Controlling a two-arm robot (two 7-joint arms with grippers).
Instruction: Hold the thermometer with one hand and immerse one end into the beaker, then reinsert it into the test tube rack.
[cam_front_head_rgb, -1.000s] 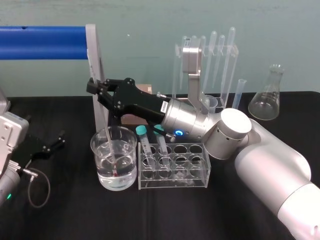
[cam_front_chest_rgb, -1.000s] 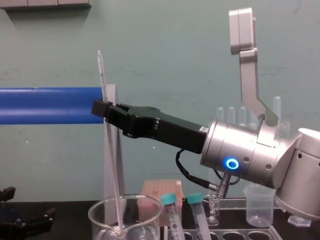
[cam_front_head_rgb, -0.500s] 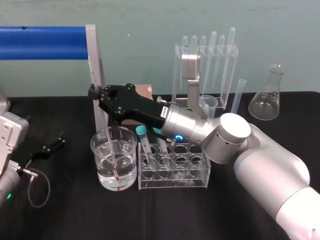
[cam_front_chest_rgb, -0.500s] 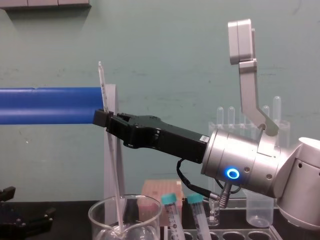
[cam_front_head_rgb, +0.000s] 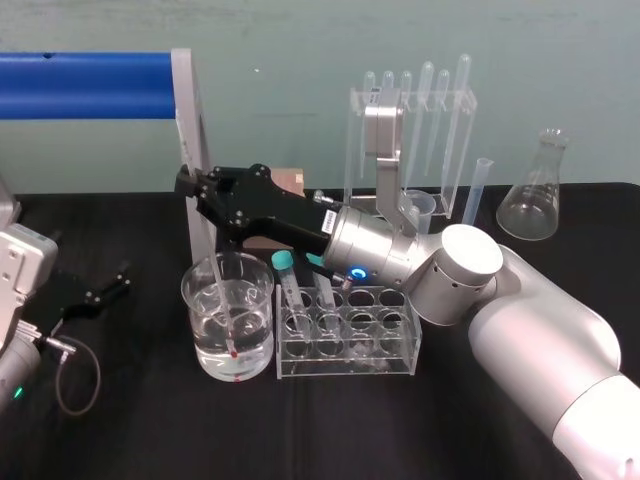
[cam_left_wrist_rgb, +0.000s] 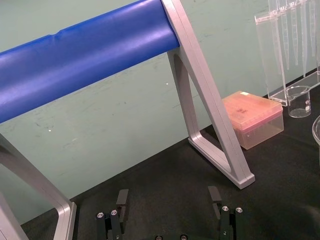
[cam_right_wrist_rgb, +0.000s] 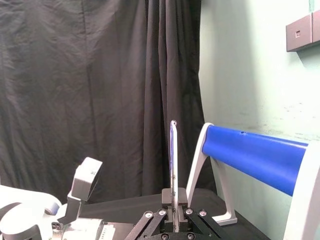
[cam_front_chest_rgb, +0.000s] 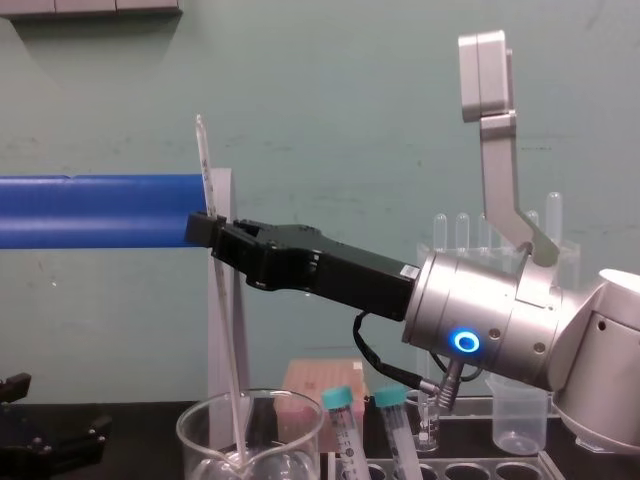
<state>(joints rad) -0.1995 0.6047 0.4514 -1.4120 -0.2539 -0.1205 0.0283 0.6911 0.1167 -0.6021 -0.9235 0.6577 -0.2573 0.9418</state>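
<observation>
My right gripper (cam_front_head_rgb: 190, 184) is shut on the thermometer (cam_front_head_rgb: 215, 280), a thin clear rod held steeply upright. The rod's red tip sits low in the water inside the large glass beaker (cam_front_head_rgb: 190, 290). In the chest view the right gripper (cam_front_chest_rgb: 206, 229) clamps the thermometer (cam_front_chest_rgb: 222, 330) below its top end, above the beaker (cam_front_chest_rgb: 188, 432). In the right wrist view the thermometer (cam_right_wrist_rgb: 173, 160) rises from between the jaws. The test tube rack (cam_front_head_rgb: 385, 340) stands just right of the beaker. My left gripper (cam_front_head_rgb: 95, 293) is held open above the black table at the left.
Two teal-capped tubes (cam_front_head_rgb: 288, 280) lean in the rack's left holes, close under my right wrist. A blue bar on a grey frame (cam_front_head_rgb: 190, 130) stands behind the beaker. Behind the rack are a pipette stand (cam_front_head_rgb: 415, 110), a small plastic beaker (cam_front_head_rgb: 420, 210), a measuring cylinder (cam_front_head_rgb: 478, 185) and a conical flask (cam_front_head_rgb: 535, 195).
My right gripper has come down a little with the thermometer, and the red tip has sunk deeper into the beaker. The left arm has not moved.
</observation>
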